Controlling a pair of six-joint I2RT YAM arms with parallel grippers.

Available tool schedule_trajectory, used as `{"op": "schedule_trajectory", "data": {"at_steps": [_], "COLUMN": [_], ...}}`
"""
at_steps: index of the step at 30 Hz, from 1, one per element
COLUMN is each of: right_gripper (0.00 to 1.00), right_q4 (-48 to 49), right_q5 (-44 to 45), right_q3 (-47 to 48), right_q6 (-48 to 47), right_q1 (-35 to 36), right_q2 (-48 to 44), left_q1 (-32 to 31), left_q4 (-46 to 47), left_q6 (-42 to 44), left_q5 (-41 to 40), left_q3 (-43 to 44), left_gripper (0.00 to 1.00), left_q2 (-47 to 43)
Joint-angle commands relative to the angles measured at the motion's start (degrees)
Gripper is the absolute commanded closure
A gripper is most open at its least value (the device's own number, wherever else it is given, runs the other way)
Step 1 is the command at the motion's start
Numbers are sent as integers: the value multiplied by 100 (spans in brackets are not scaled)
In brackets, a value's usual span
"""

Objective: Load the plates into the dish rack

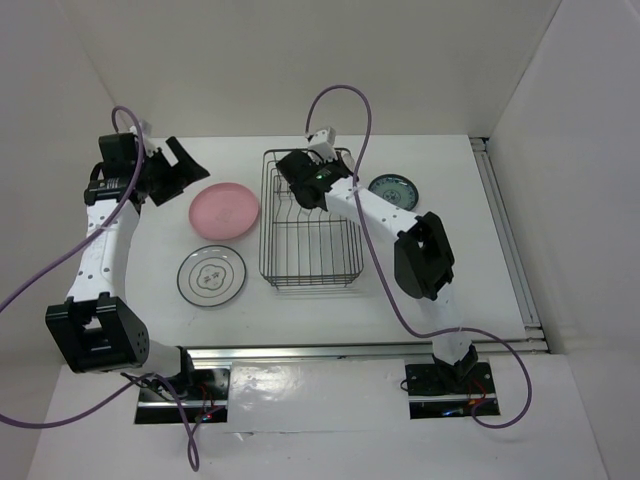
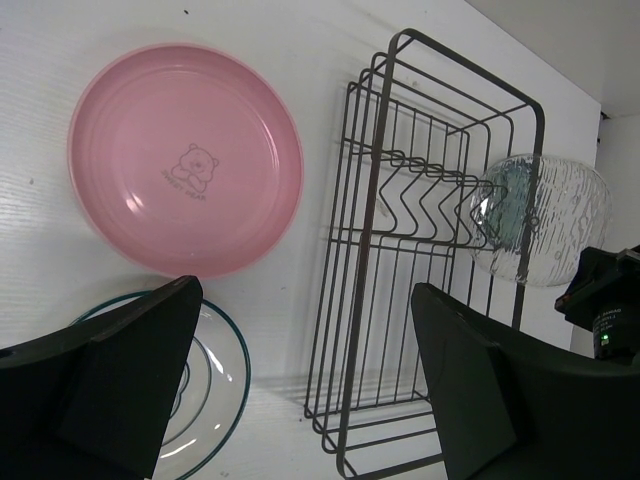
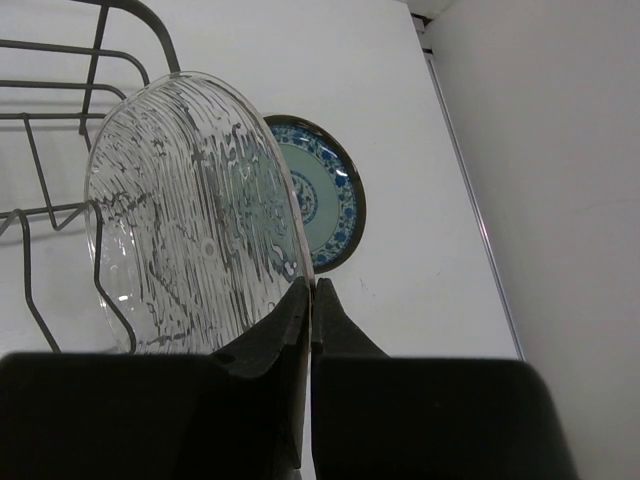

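Glass plate [image 3: 190, 220] clamped upright by right gripper [image 3: 311, 292] at dish rack [image 1: 310, 250] far end; left gripper [image 2: 305, 300] jaws spread, empty.

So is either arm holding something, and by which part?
The right arm's fingers pinch the clear glass plate by its rim; the left arm's fingers are open, holding nothing.
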Motion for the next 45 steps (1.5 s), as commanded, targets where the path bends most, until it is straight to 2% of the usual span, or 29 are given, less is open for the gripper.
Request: {"op": "schedule_trajectory", "data": {"at_steps": [1, 10, 16, 20, 22, 24, 26, 27, 33, 35, 37, 38, 39, 40, 43, 45], "right_gripper": [96, 90, 68, 67, 64, 56, 55, 52, 49, 42, 41, 41, 36, 34, 29, 29], "right_q4": [81, 81, 81, 81, 29, -41, 36, 37, 99, 204, 256, 352, 710, 957, 1687, 1942], "right_q5": [154, 154, 154, 154, 154, 206, 206, 206, 84, -293, -740, -1500, -1960, -2956, -4009, -4617], "right_q3": [199, 261, 392, 603, 761, 946, 1016, 1069, 1455, 1343, 957, 720, 422, -347, -1798, -2382], "right_q6": [-44, -44, -97, -97, -97, -149, -263, -359, -545, -545, -299, -299, -220, -159, 191, 386], "right_q1": [32, 199, 199, 199, 199, 199, 199, 199, 138, 16, -195, -370, -807, -1064, -2109, -2724], "right_q2": [57, 278, 392, 515, 594, 647, 647, 586, 148, -143, -757, -1012, -1580, -1899, -2900, -3202], "left_q1": [62, 62, 62, 62, 62, 62, 62, 62, 62, 62, 62, 62, 62, 62, 62, 62], "left_q4": [119, 119, 119, 119, 172, 172, 172, 172, 172, 172, 172, 172, 172, 172, 172, 172], "left_q6": [156, 156, 156, 156, 156, 156, 156, 156, 156, 156, 156, 156, 156, 156, 156, 156], "left_q5": [141, 141, 194, 246, 247, 247, 299, 299, 299, 299, 299, 299, 299, 299, 238, 238], "left_q3": [-8, -8, -8, -8, -8, -8, -8, -8, -8, -8, -60, -60, -60, -60, -60, 149], "left_gripper": [0, 0, 0, 0, 0, 0, 0, 0, 0, 0, 0, 0, 0, 0, 0, 2], "left_q2": [-193, -246, -246, -246, -246, -246, -194, -193, -193, -193, -193, -132, -71, -70, 166, 438]}}
